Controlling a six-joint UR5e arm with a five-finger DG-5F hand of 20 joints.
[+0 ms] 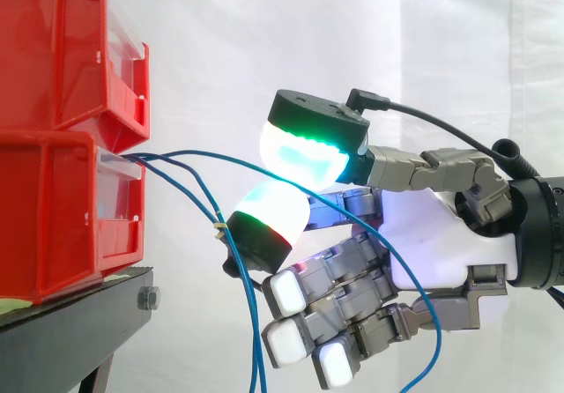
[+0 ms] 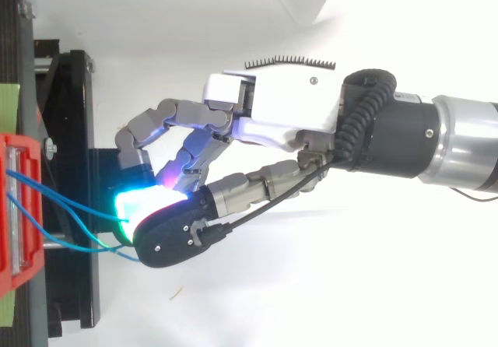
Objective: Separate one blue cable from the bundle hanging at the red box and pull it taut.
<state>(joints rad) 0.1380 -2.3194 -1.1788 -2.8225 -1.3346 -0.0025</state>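
The hand (image 1: 441, 234) is clamped in a pinch. Its thumb pad (image 1: 304, 151), glowing green and cyan, sits above one finger pad (image 1: 264, 217), and the two appear to meet on a single blue cable (image 1: 198, 152) a short way out from the front of the lower red box (image 1: 53, 217). The remaining fingers reach toward the box below the pinch and hold nothing. The fingers point toward the red box, the wrist lies level, and the arm extends directly away from the box. The pinched cable leaves the box front, arcs slightly downward into the pinch, then loops slack across the front of the palm and drops. The rest of the bundle (image 1: 248, 322) hangs below the box front, gathered by a small tie (image 1: 218, 227) just beside the lower finger pad. Judged step: one cable is separated, but tensioning is not yet done, since the span from box to pinch is bowed. The next move calls for a straight withdrawal away from the box at constant pinch force, with the lower pad kept clear of the tie, until the span runs straight. The box rests on a black stand (image 1: 70, 322).
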